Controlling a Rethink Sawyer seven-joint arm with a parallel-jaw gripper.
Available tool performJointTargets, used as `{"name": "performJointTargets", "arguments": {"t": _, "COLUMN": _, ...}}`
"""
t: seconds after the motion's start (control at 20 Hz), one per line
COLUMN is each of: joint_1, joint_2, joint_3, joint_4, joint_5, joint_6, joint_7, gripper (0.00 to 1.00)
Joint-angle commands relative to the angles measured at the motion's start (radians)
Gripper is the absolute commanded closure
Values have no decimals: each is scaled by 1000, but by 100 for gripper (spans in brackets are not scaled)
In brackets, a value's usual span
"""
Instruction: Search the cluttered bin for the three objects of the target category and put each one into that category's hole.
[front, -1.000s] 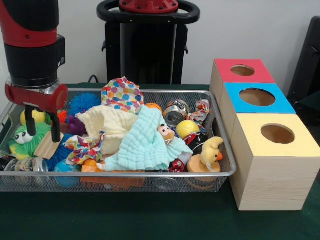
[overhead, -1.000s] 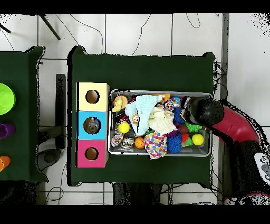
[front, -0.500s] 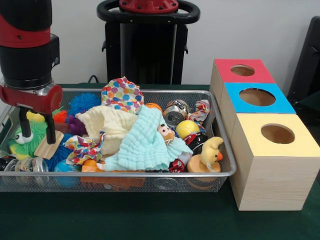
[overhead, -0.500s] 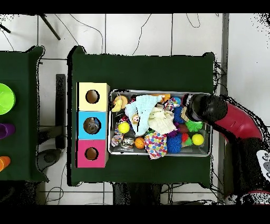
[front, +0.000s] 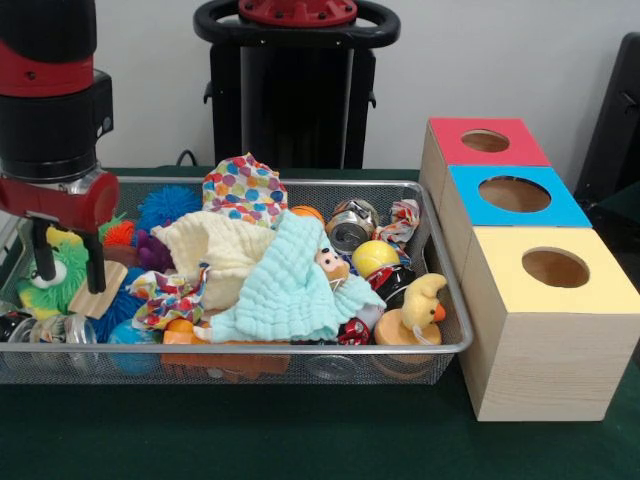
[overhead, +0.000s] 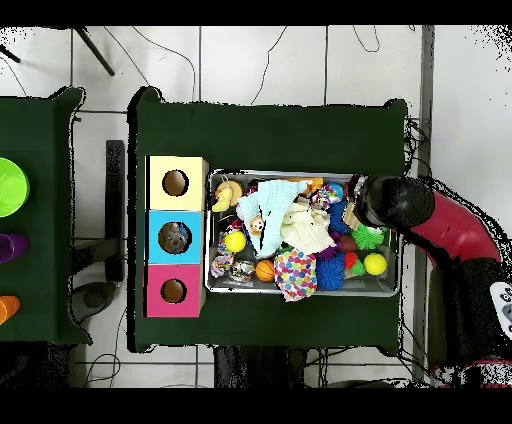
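The gripper (front: 66, 258) hung over the end of the wire bin (front: 440, 352) farthest from the boxes, its two black fingers (front: 95, 262) spread apart with nothing between them. They straddled the green plush toy (front: 62, 272), and a wooden block (front: 98, 291) lay just beside the nearer finger. This posture suited a search or a descent onto one item; which item was intended could not be determined. In the overhead view the arm (overhead: 440, 225) covered that end of the bin, so finger contact with the toy could not be confirmed.

The bin stood on the green counter (front: 300, 440), touching or just beside the row of boxes, which kept transfer paths short. Its contents were piled and partly concealed:

- a mint cloth (front: 290, 285) and a cream cloth (front: 222, 252) draped over the centre, hiding items beneath;
- a polka-dot cloth (front: 243, 188) at the far wall;
- a crushed can (front: 349, 226) and a yellow ball (front: 374, 256) toward the box end;
- a yellow duck on a wooden base (front: 412, 316) in the near corner by the boxes;
- a blue spiky ball (front: 167, 205) near the gripper.

The red box (front: 478, 150), blue box (front: 520, 205) and yellow box (front: 560, 320) each had one round hole on top. The overhead view showed something inside the blue box's hole; the other two looked empty. The target category was not identifiable, so its three objects were presumed to be in the bin, possibly under the cloths.
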Motion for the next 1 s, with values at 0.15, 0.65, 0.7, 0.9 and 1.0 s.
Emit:
{"name": "performJointTargets", "arguments": {"t": 0.15, "joint_1": -46, "joint_2": 53, "joint_3": 137, "joint_4": -27, "joint_5": -99, "joint_6": 105, "joint_7": -187, "gripper": 0}}
{"name": "performJointTargets", "arguments": {"t": 0.65, "joint_1": -64, "joint_2": 51, "joint_3": 162, "joint_4": -23, "joint_5": -130, "joint_6": 108, "joint_7": -183, "gripper": 0}}
{"name": "performJointTargets", "arguments": {"t": 0.7, "joint_1": -65, "joint_2": 52, "joint_3": 165, "joint_4": -24, "joint_5": -133, "joint_6": 109, "joint_7": -183, "gripper": 0}}
{"name": "performJointTargets", "arguments": {"t": 0.9, "joint_1": -73, "joint_2": 55, "joint_3": 175, "joint_4": -27, "joint_5": -146, "joint_6": 108, "joint_7": -181, "gripper": 0}}
{"name": "performJointTargets", "arguments": {"t": 1.0, "joint_1": -78, "joint_2": 55, "joint_3": 180, "joint_4": -28, "joint_5": -152, "joint_6": 109, "joint_7": -182, "gripper": 0}}
